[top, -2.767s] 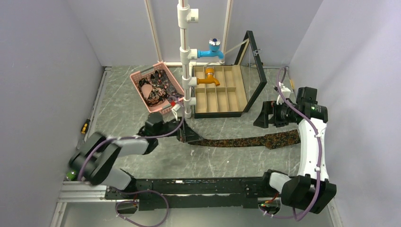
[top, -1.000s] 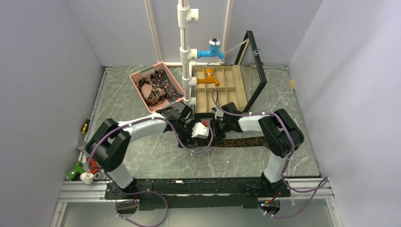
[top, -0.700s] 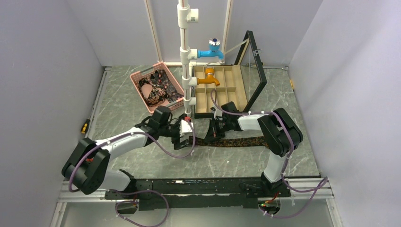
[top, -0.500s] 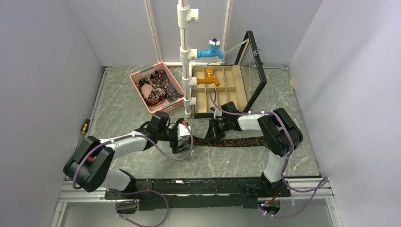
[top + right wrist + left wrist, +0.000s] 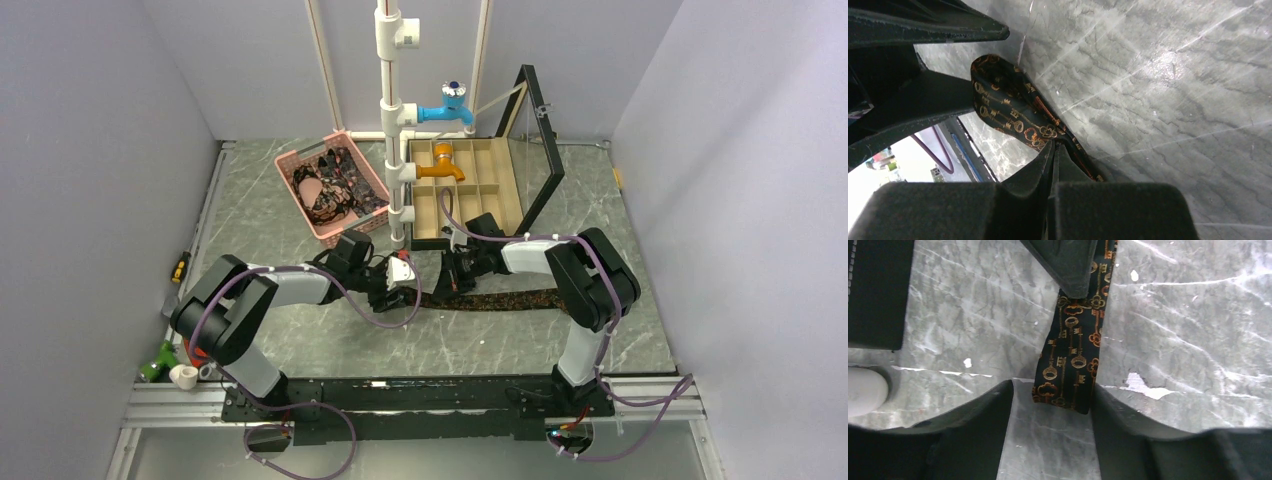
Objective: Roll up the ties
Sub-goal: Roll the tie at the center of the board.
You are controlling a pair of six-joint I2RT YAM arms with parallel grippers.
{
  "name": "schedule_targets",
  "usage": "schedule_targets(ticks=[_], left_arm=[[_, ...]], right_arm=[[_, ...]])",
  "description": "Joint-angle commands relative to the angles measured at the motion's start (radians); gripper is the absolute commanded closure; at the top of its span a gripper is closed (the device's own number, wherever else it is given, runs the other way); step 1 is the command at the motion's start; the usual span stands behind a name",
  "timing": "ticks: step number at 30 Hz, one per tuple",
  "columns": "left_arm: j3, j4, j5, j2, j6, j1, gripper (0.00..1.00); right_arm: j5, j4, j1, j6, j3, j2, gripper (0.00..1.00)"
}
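Here, long dark key-patterned fabric necktie (image 5: 1070,360) lay on grey marble table (image 5: 1198,340); left gripper (image 5: 1049,396) spread astride its end, right gripper (image 5: 1053,152) closed, pressing it.

Pink basket (image 5: 338,232), open compartment box (image 5: 470,211), blue tap (image 5: 447,108), orange tap (image 5: 443,166)

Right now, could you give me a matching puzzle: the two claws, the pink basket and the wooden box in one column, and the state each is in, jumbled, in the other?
Things:
1. left claw
2. right claw
3. pink basket
4. wooden box

States:
A. lid raised
B. pinched shut on the tie
C. open, straddling the tie's end
D. holds more patterned fabric

Pairs: 1-C, 2-B, 3-D, 4-A.
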Motion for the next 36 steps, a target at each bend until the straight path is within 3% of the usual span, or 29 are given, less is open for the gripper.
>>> schedule_targets(ticks=[1,4,8,14,23,24,26,29,36], left_arm=[[0.005,-0.027,0.07,-0.031,0.057,-0.01,0.44],[-0.029,-0.036,0.119,-0.085,0.096,-0.015,0.56],[-0.029,-0.026,0.141,-0.116,0.05,-0.024,0.61],[0.038,0.046,0.131,-0.086,-0.088,-0.086,0.58],[0.078,0.07,0.071,-0.004,-0.14,-0.137,0.57],[0.08,0.059,0.069,-0.003,-0.135,-0.137,0.56],[0.074,0.052,0.071,-0.007,-0.121,-0.137,0.57],[0.081,0.048,0.066,-0.004,-0.127,-0.139,0.57],[0.135,0.03,0.023,0.041,-0.137,-0.163,0.57]], right_arm=[[0.077,-0.05,0.002,-0.062,0.007,-0.004,1.0],[0.077,-0.049,0.005,-0.055,0.02,0.006,1.0],[0.07,-0.052,0.014,-0.057,0.036,0.017,1.0],[0.055,-0.055,0.024,-0.054,0.042,0.016,1.0],[0.063,-0.155,0.008,-0.079,0.068,-0.067,1.0],[0.066,-0.174,0.003,-0.084,0.071,-0.082,0.97],[0.063,-0.213,-0.008,-0.095,0.075,-0.11,0.79],[0.042,-0.273,-0.033,-0.12,0.074,-0.138,0.66],[-0.07,-0.28,-0.074,-0.101,0.044,-0.198,0.54]])
